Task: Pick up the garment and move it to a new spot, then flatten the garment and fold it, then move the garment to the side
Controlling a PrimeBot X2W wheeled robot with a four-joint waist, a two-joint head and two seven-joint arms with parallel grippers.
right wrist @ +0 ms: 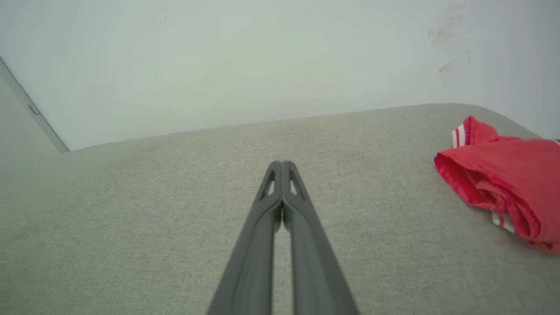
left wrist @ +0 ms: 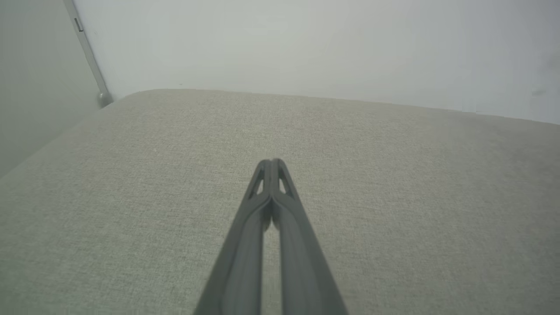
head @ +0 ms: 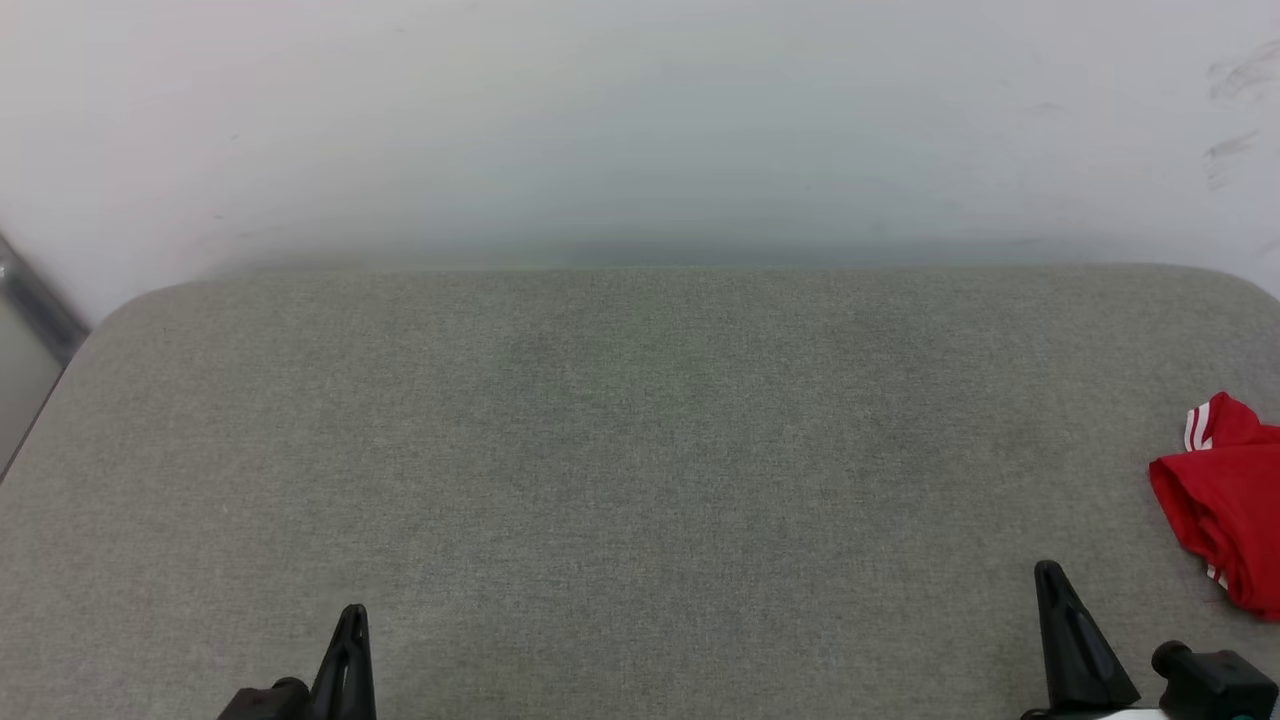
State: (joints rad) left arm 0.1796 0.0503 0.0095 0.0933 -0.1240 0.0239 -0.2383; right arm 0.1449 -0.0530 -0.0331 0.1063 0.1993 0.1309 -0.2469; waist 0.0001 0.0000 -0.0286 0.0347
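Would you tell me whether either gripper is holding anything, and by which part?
Nothing is held: the left gripper and the right gripper are shut and empty, and the garment lies apart.

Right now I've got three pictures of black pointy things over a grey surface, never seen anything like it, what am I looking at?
It is a wheeled robot with two arms, each ending in two long dark fingers. One picture looks down from its head: left gripper at lower left, right gripper at lower right. The other two come from wrist cameras looking along each gripper's fingers. Both grippers are shut and hold nothing. On the grey padded surface lies a folded red garment with white-striped trim, off to the robot's right, untouched.
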